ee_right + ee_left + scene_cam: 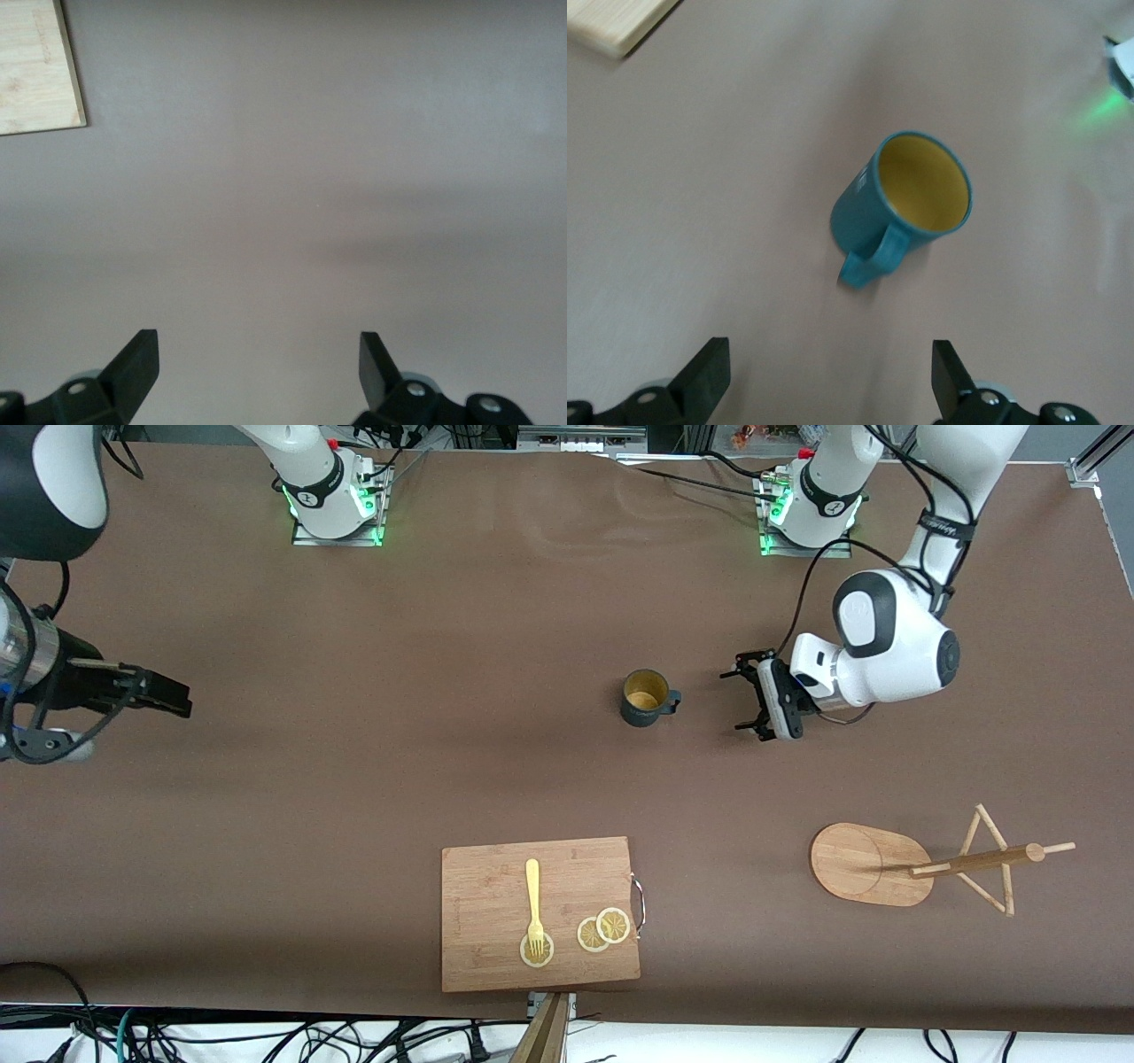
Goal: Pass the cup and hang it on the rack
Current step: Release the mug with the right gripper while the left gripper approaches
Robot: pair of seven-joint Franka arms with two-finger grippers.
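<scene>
The dark teal cup (649, 698) stands upright mid-table, its yellow inside showing and its handle turned toward the left arm's end. In the left wrist view the cup (908, 208) is apart from the fingers, with its handle toward them. My left gripper (742, 695) is open and empty beside the cup, on its handle side; it also shows in the left wrist view (828, 359). The rack (873, 864), with its post and pale pegs, stands at the left arm's end, nearer the front camera. My right gripper (173, 693) is open and empty over bare table at the right arm's end, as the right wrist view (257, 350) shows.
A rectangular cutting board (540, 912) lies near the table's front edge, with a yellow fork (533, 903) and lemon slices (602, 930) on it. Its corner shows in the left wrist view (620, 22) and the right wrist view (35, 71).
</scene>
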